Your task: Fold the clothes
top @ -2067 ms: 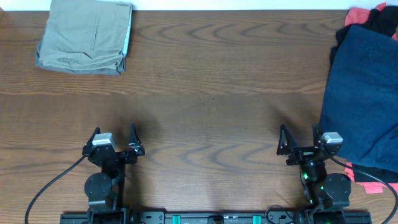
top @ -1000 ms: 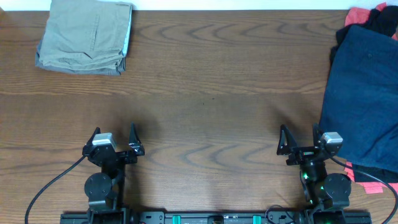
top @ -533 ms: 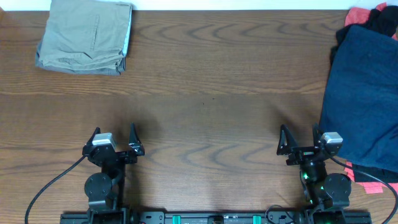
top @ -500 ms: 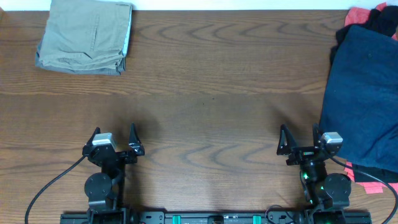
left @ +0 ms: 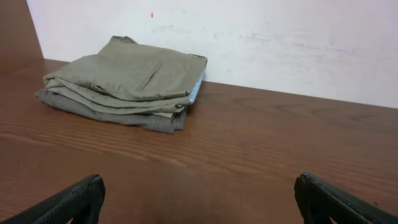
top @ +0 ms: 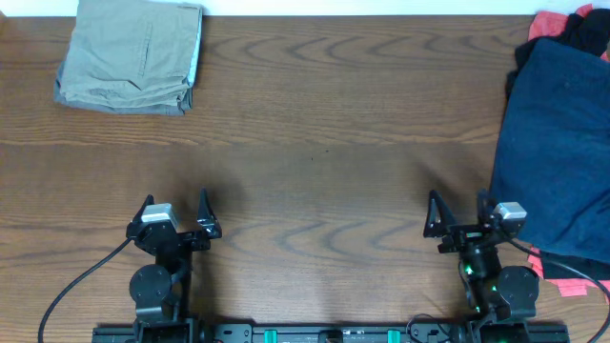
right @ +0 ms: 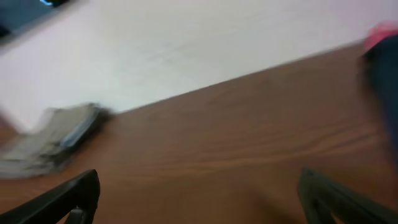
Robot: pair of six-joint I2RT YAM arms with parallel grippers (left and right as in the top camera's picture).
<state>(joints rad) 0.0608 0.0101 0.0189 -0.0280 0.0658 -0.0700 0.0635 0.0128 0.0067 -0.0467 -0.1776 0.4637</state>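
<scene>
The dark navy garment (top: pixel 558 143) lies in a heap at the table's right edge, on top of other clothes. A sliver of it shows at the right edge of the blurred right wrist view (right: pixel 388 81). My right gripper (top: pixel 459 202) is open and empty, just left of the garment's lower part and not touching it; its fingers show in its own view (right: pixel 199 199). My left gripper (top: pixel 174 200) is open and empty at the front left, far from the garment, with bare table between its fingers (left: pixel 199 199).
Folded khaki trousers (top: pixel 129 55) lie at the back left corner, seen also in the left wrist view (left: pixel 124 84) and the right wrist view (right: pixel 50 140). Red cloth (top: pixel 553 21) and a black garment (top: pixel 593 33) lie under the navy one. A white wall (left: pixel 249 37) bounds the far edge.
Almost nothing: the right gripper has shifted very slightly. The left arm and the clothes lie as before.
</scene>
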